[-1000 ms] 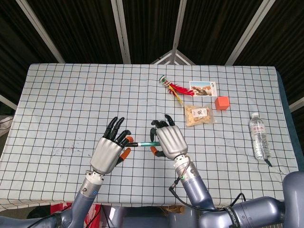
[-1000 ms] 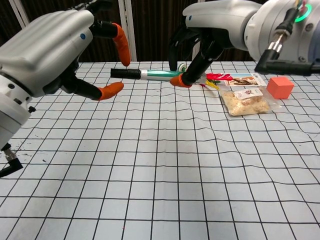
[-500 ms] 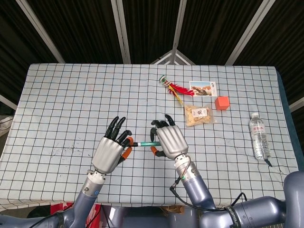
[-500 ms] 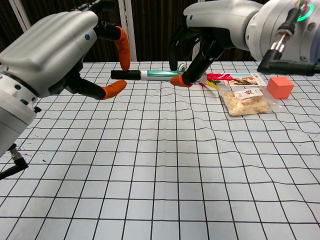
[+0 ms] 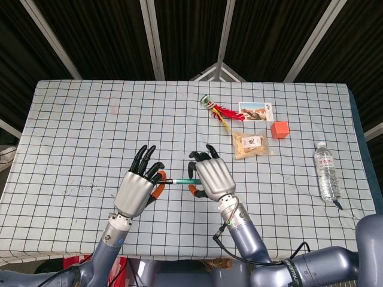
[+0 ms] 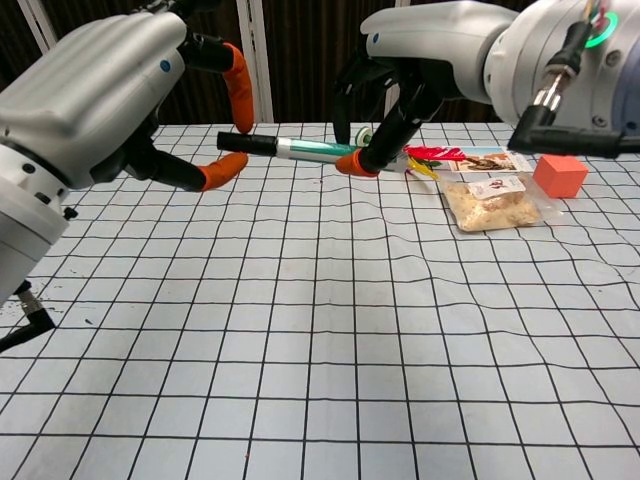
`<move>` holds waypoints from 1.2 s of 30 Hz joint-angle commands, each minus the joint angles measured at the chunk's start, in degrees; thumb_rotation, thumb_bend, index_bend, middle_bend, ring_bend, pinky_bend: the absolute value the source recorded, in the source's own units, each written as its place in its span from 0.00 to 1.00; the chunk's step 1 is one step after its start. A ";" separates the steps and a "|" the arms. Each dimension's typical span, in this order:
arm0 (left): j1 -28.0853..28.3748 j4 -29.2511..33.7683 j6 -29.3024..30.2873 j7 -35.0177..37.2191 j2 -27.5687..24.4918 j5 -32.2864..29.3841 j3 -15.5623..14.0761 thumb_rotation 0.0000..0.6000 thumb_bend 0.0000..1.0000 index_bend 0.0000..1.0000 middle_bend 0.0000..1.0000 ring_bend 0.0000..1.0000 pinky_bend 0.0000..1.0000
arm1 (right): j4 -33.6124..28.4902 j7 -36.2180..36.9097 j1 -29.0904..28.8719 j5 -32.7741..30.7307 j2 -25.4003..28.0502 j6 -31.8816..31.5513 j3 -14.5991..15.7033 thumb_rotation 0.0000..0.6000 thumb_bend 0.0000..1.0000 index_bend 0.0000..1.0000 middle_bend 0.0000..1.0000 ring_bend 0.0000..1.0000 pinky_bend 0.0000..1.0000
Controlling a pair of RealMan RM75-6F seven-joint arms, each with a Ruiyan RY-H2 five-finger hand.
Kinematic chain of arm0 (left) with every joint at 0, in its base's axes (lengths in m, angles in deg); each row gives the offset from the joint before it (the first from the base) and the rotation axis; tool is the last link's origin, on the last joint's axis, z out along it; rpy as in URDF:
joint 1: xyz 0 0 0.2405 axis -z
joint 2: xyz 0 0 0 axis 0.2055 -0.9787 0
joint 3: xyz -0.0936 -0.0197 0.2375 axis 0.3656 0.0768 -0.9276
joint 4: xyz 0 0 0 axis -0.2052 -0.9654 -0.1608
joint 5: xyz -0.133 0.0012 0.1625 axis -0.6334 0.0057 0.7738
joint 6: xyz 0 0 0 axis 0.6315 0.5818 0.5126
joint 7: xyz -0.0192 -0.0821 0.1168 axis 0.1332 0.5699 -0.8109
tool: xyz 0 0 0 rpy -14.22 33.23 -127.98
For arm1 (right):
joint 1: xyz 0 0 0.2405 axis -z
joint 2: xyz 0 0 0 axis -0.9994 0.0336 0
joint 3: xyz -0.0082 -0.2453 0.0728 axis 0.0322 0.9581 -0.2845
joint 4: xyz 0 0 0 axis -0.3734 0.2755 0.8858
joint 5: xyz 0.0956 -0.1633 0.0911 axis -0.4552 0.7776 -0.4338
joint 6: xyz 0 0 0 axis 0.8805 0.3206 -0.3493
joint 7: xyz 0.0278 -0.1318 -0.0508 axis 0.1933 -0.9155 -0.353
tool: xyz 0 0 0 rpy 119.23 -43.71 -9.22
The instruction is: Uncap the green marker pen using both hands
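Above the near-centre of the table: green marker pen (image 6: pixel 310 150) was held level between both hands, cap on.

Nearest the robot, the left hand (image 5: pixel 136 190) was spread w/ thumb and a finger either side of the black cap (image 6: pixel 247 143); from the chest view I couldn't tell whether they touched it, so no grip claimed. Right hand (image 5: pixel 210 175) pinched the green barrel, holding the pen clear of the checked cloth (image 6: pixel 320 330). Pen looked light, stiff, smooth plastic, prob. slippery under hard fingertips; cap likely a friction fit needing a straight pull along the axis. Best hold: cap at its middle, barrel close to the joint. Farther back lay a snack bag (image 5: pixel 251 144), orange cube (image 5: pixel 279 129), photo card (image 5: pixel 256 111), red-and-yellow toy (image 5: pixel 222 113); water bottle (image 5: pixel 327 171) off right.
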 commanded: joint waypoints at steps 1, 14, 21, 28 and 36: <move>-0.03 -0.01 0.17 0.10 -0.11 0.01 -0.01 1.00 0.43 0.56 0.39 0.02 0.06 | 0.06 -0.06 -0.08 -0.09 -0.05 -0.05 0.07 1.00 0.61 0.77 0.25 0.25 0.08; -0.12 -0.60 0.68 0.07 0.19 -0.50 -0.08 1.00 0.54 0.61 0.41 0.02 0.06 | 0.27 0.32 -0.05 -0.27 0.07 -0.29 0.46 1.00 0.61 0.77 0.25 0.25 0.08; -0.49 -0.44 1.01 -0.14 -0.12 -0.95 -0.23 1.00 0.54 0.63 0.41 0.02 0.06 | 0.44 0.97 0.32 -0.18 0.52 -0.02 0.80 1.00 0.61 0.77 0.25 0.25 0.08; -1.50 -0.21 2.84 1.38 -1.25 -0.09 -1.01 1.00 0.54 0.63 0.41 0.02 0.06 | 0.97 2.03 1.03 0.58 1.20 0.26 1.31 1.00 0.61 0.77 0.25 0.25 0.08; -5.09 -1.95 9.29 10.14 -4.24 0.34 -1.42 1.00 0.54 0.63 0.41 0.02 0.06 | 3.76 5.21 3.20 1.55 2.21 2.37 3.53 1.00 0.61 0.77 0.25 0.25 0.08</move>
